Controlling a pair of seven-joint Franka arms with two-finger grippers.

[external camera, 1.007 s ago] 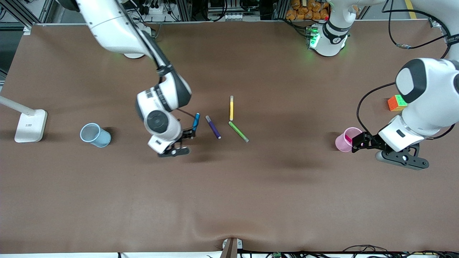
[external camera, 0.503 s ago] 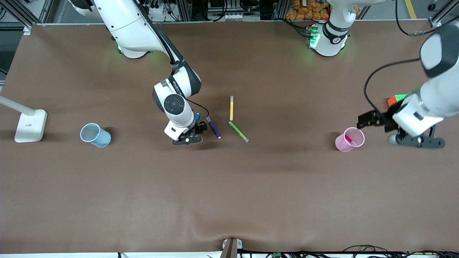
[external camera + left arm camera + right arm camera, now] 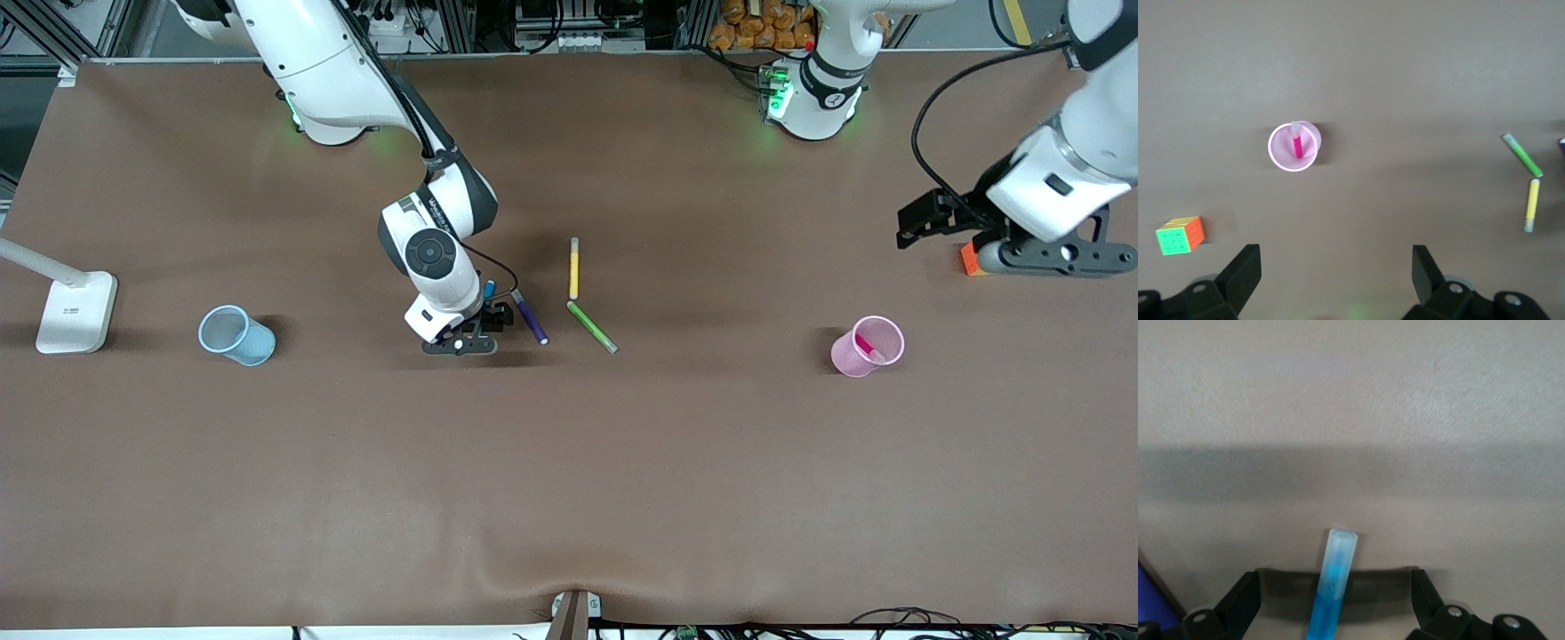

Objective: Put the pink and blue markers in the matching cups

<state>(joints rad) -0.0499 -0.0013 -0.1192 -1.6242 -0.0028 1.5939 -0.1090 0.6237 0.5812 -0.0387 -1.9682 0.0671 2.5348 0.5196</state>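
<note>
A white lamp base is seen at the right arm's end of the desk, and the pale blue cup is parked just beside it, toward the middle. Nothing can be made out inside that cup.

Next up, the right end effector is lowered right over the blue marker, fingers spread wide on either side of it, as shown in the right wrist view. Nothing is gripped; the marker is flat on the desk between the fingers. Just beside it a purple marker is laid, then a yellow marker and a green marker, meeting at an angle.

Toward the left arm's end, the pink cup is stood upright with the pink marker already dropped inside, leaning on the wall.

The left end effector is held high over a colour cube, wide open and empty.
</note>
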